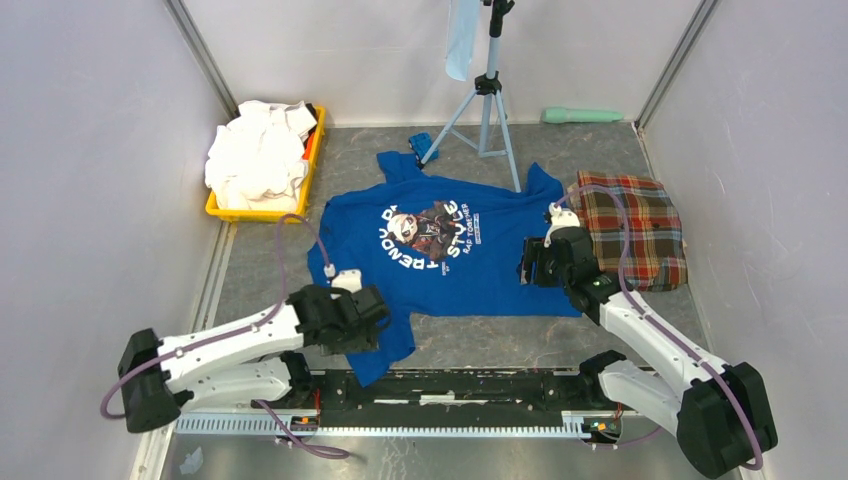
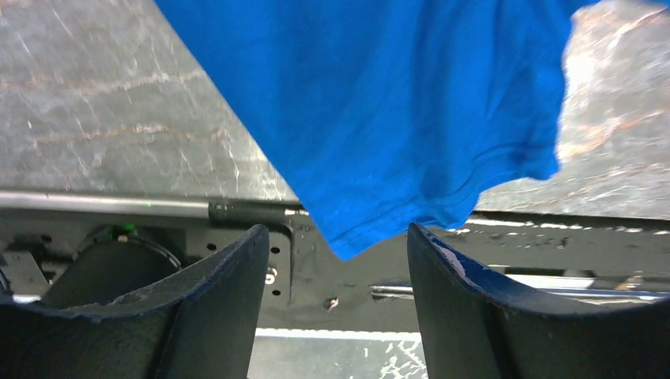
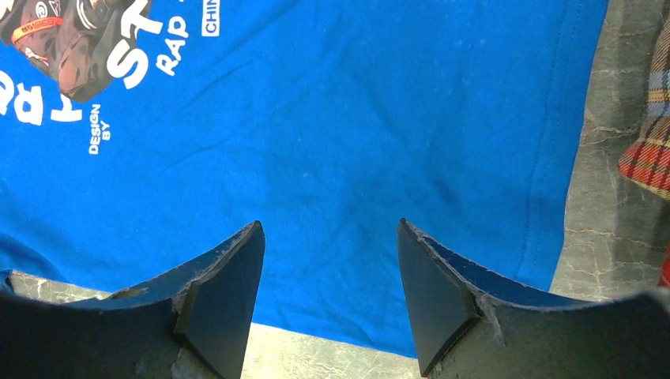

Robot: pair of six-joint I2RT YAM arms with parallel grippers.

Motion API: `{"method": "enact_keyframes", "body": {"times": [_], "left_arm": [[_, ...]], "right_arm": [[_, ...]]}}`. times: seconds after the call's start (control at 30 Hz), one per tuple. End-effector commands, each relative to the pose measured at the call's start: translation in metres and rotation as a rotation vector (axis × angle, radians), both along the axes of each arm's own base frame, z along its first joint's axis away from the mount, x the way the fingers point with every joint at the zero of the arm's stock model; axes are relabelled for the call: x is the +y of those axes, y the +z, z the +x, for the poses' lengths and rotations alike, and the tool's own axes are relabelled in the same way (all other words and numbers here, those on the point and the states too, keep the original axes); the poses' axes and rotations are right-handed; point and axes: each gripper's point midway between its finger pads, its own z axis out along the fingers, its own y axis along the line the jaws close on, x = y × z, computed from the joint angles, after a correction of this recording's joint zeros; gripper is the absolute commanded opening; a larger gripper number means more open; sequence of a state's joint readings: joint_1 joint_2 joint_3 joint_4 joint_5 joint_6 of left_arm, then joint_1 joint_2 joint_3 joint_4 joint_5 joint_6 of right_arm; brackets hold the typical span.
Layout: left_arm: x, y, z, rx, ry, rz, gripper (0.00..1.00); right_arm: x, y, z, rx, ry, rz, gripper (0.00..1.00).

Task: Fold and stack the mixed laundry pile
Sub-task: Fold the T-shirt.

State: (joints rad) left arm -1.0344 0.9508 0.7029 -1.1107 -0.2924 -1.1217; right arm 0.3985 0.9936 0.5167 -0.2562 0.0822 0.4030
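Note:
The royal-blue T-shirt (image 1: 450, 260) with its chest graphic (image 1: 428, 228) lies spread flat mid-table. One sleeve (image 2: 411, 142) hangs over the near rail. My left gripper (image 1: 378, 325) (image 2: 338, 230) stands open at that sleeve's tip, with nothing between its fingers. My right gripper (image 1: 528, 265) (image 3: 329, 225) hovers open over the shirt (image 3: 355, 142) near its right edge, holding nothing. White shirts (image 1: 258, 152) with a bit of orange fill a yellow bin (image 1: 226, 212) at the back left. The red-green plaid cloth (image 1: 635, 228) (image 3: 649, 150) lies folded at the right.
A tripod (image 1: 488, 100) stands behind the shirt, one leg reaching its top edge. A pale-blue cloth (image 1: 462, 40) hangs from it. A small bright-blue object (image 1: 420, 143) and a green tube (image 1: 582, 115) lie by the back wall. The black rail (image 1: 450, 385) runs along the near edge.

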Motion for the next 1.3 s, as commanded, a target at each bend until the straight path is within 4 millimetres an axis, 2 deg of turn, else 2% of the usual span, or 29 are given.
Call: {"method": "enact_keyframes", "body": {"times": [0.0,0.13,0.23,0.33,0.47,0.8,1.27], "left_arm": [[0.004,-0.014,-0.017,0.029,0.099,0.071,0.69],[-0.01,-0.03,-0.029,0.072,0.066,0.041,0.58],[-0.013,-0.042,-0.042,0.115,0.048,0.037,0.52],[-0.008,-0.051,-0.054,0.142,0.032,0.062,0.51],[-0.008,-0.065,-0.061,0.162,0.04,0.043,0.52],[-0.02,-0.088,-0.057,0.144,0.04,-0.02,0.47],[-0.048,-0.088,-0.047,0.12,-0.011,-0.04,0.46]], "right_arm": [[0.002,0.004,0.001,-0.028,0.015,0.004,0.69],[0.001,0.003,0.0,-0.026,0.024,-0.004,0.69],[-0.001,0.001,-0.001,-0.023,0.024,-0.017,0.69],[-0.004,-0.001,-0.002,-0.017,0.02,-0.035,0.69],[-0.005,-0.002,-0.003,-0.019,0.013,-0.03,0.69],[-0.006,-0.009,-0.007,0.002,0.015,-0.041,0.68],[-0.008,-0.015,-0.008,0.021,0.01,-0.053,0.68]]}}
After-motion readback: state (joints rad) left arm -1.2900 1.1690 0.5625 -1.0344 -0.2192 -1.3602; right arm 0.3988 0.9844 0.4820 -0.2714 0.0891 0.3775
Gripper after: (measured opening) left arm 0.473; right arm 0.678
